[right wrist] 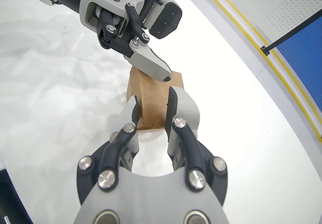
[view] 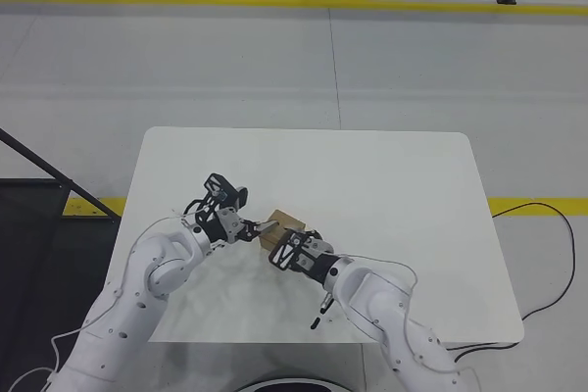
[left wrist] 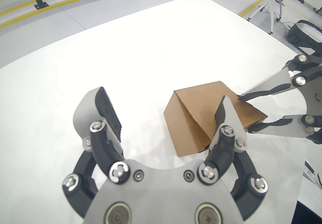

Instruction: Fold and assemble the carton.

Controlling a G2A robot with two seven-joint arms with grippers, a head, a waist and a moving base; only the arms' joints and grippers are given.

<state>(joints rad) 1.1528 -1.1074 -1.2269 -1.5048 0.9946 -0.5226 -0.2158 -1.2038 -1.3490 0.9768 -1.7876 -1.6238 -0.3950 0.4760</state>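
Observation:
A small brown carton is held partly folded in the air above the middle of the white table. In the left wrist view the carton shows a slanted flap on its near face. My left gripper is open, and one fingertip is in front of the carton's side while the other hangs over bare table. My right gripper is shut on the carton, its pads clamping the two sides of one end. The right gripper also shows from the left wrist, and the left gripper from the right wrist.
The table has free white surface under and all around the carton. Its front edge runs close behind both arms. A thin dark strip lies beside the right arm near that edge. A grey floor with yellow lines surrounds the table.

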